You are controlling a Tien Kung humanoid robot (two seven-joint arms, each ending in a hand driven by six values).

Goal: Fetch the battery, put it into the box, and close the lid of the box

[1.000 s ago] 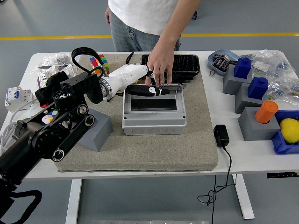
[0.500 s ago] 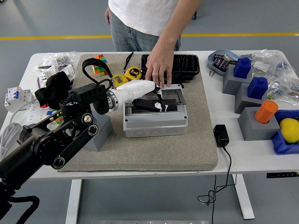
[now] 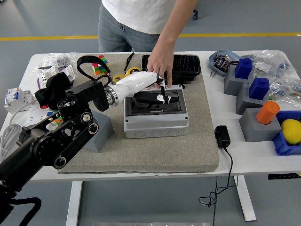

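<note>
The grey plastic box (image 3: 155, 125) sits mid-table on a grey felt mat (image 3: 141, 153). Its lid with a dark window (image 3: 141, 106) lies down flat over the box. My left hand (image 3: 158, 98), white forearm and black fingers, rests stretched out on top of the lid, holding nothing. A person's hand (image 3: 162, 63) reaches from the far side, with fingertips touching the box's back edge. No battery shows at the box; several small batteries lie in a blue dish (image 3: 221, 61) at the back right. My right arm is out of sight.
A black tray (image 3: 187, 67) stands behind the box. A grey block (image 3: 101, 133) sits under my left arm. A black power adapter (image 3: 222, 136) and cable lie right of the mat. Grey stands with blue blocks (image 3: 244, 68) and an orange cylinder (image 3: 268, 113) fill the right side.
The lid has swung down from open to flat on the box, with my left hand staying at the same height. The person's hand stayed at the box's back edge.
</note>
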